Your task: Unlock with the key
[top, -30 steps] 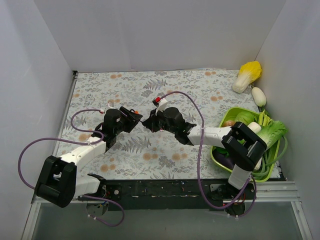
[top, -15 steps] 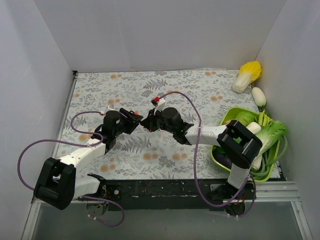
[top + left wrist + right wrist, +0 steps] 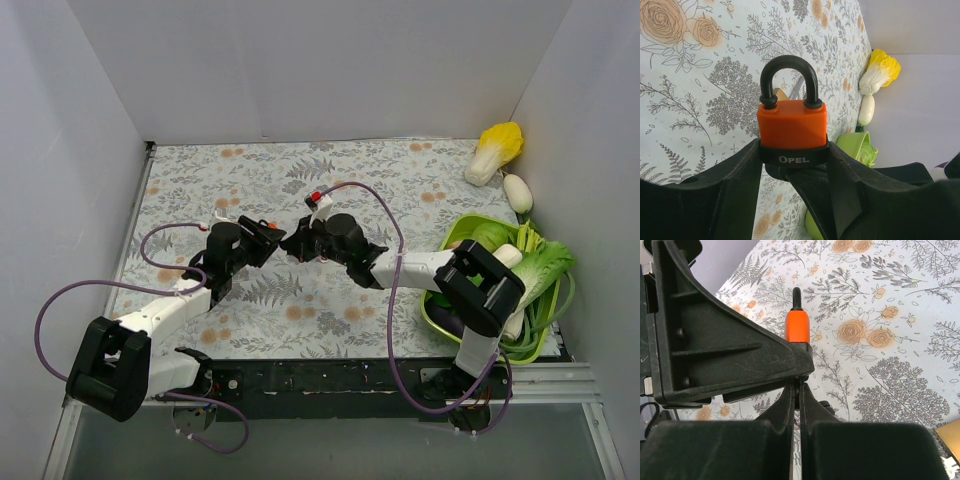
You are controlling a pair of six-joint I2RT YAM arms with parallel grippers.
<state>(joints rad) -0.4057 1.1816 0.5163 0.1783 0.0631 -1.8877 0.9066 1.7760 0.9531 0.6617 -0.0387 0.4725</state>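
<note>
While the left tool (image 3: 793,152) pinches the orange padlock (image 3: 791,124), the right tool (image 3: 798,386) sits pressed together

The only readable text is the word "OPEL" in small white capitals. It stands on the black band (image 3: 794,159) at the six o'clock end of the orange block-shaped padlock (image 3: 792,131), opposite its black shackle (image 3: 788,62) at twelve o'clock.

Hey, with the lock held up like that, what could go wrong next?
The left gripper pinches the orange padlock with the black shackle away from the fingers, at its black base band, so a twist could turn it or pull it loose. The right gripper, shut, meets the lock's underside where a black-headed key shows; a misaligned push could shove it out.
</note>
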